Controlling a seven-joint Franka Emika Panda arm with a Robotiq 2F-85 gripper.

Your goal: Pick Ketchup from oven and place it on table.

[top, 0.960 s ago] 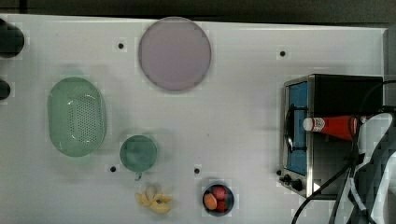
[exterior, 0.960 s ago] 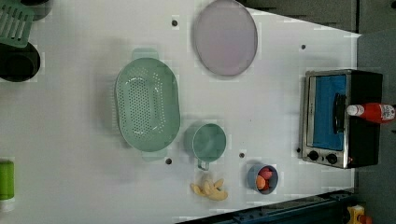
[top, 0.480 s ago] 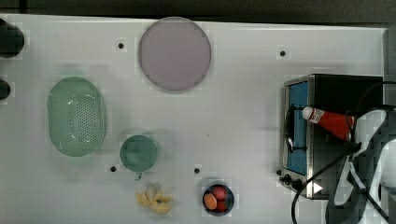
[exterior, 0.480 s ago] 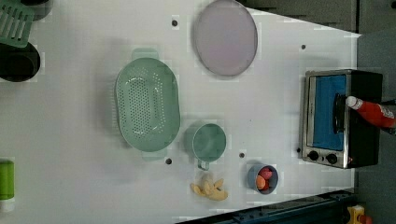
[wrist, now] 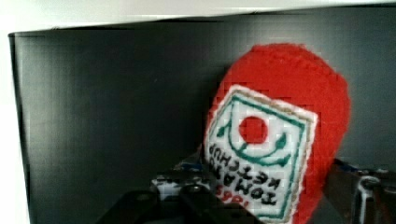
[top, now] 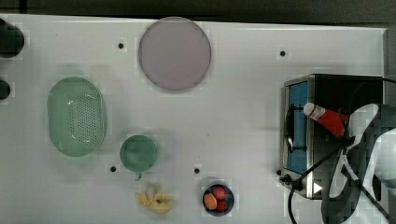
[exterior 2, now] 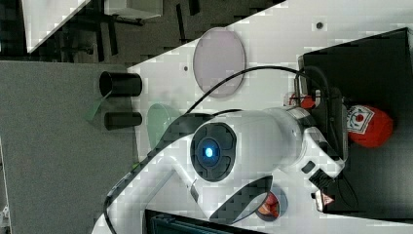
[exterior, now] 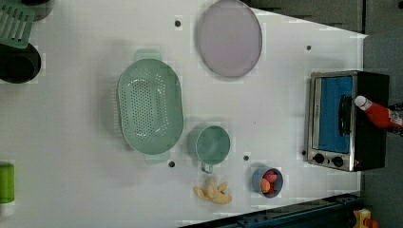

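Fingers [wrist: 261, 198] grip the ketchup [top: 325, 117] around its middle, one dark pad on each side of the labelled body (label faces the wrist camera) — a hold that leaves the white cap free. Bottle sits tilted over the black top of the oven [top: 303, 140], cap toward the door side in the top view — not yet over the tabletop [top: 243, 116], so carry and set-down remain.

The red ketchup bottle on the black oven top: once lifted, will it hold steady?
The red squeeze ketchup bottle is slim and rounded, so it would probably roll if released lying down. In the wrist view its surface looks fuzzy, likely grippy, perhaps soft.
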